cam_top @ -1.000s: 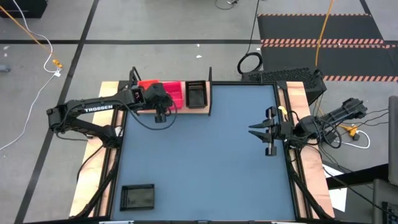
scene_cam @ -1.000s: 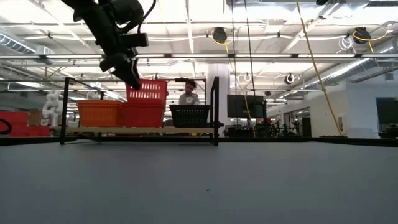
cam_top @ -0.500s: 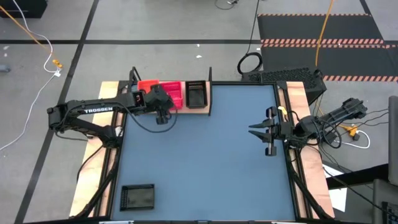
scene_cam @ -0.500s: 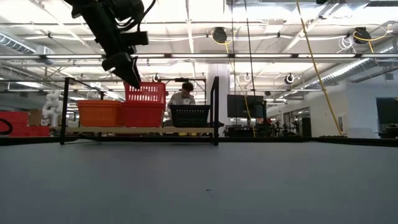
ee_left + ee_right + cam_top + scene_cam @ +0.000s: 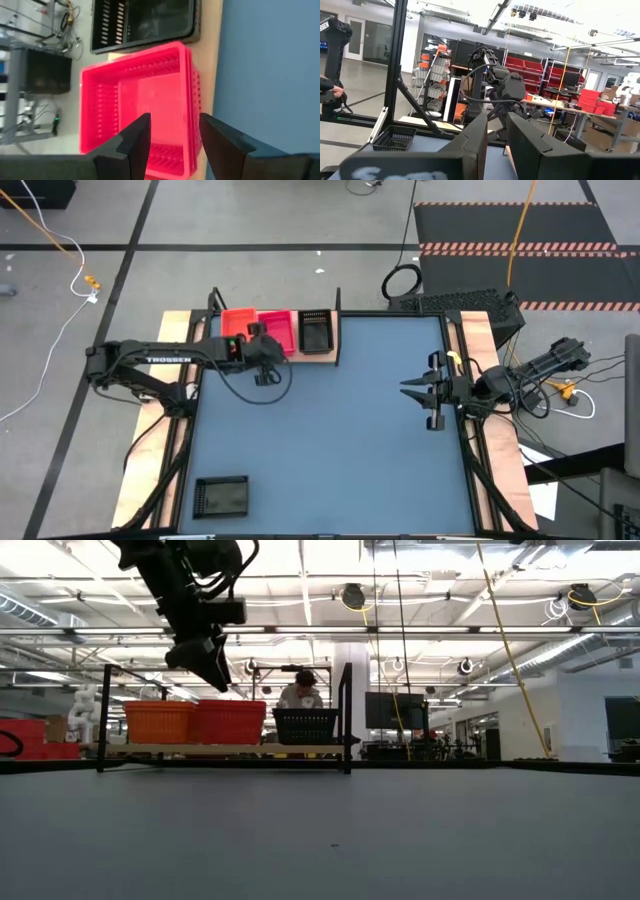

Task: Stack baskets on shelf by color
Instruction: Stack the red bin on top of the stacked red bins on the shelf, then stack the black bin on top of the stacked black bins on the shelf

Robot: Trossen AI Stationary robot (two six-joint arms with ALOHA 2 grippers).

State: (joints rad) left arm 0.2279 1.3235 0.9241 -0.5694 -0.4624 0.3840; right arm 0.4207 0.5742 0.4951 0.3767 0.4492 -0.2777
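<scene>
So, the only writing readable here is "TROSSEN" in white on the left arm, seen from above.

The shelf sits at the far edge of the desk, toward its far left corner. Three basket spots on it: an orange-red basket at the left end, a pink basket in the middle, a black basket at the right end. The pink one looks like more than one nested together, judging by the doubled rim in the left wrist view, and all of them look empty inside.

The left claw hangs just off the front of the shelf, above the desk, next to the pink basket, fingers apart and holding nothing.

Another black basket sits alone near the front left corner of the desk, well away from the shelf.

The right claw waits by the right edge of the desk, fingers a little apart, nothing in it.

There's a person behind the shelf in the low view.
</scene>
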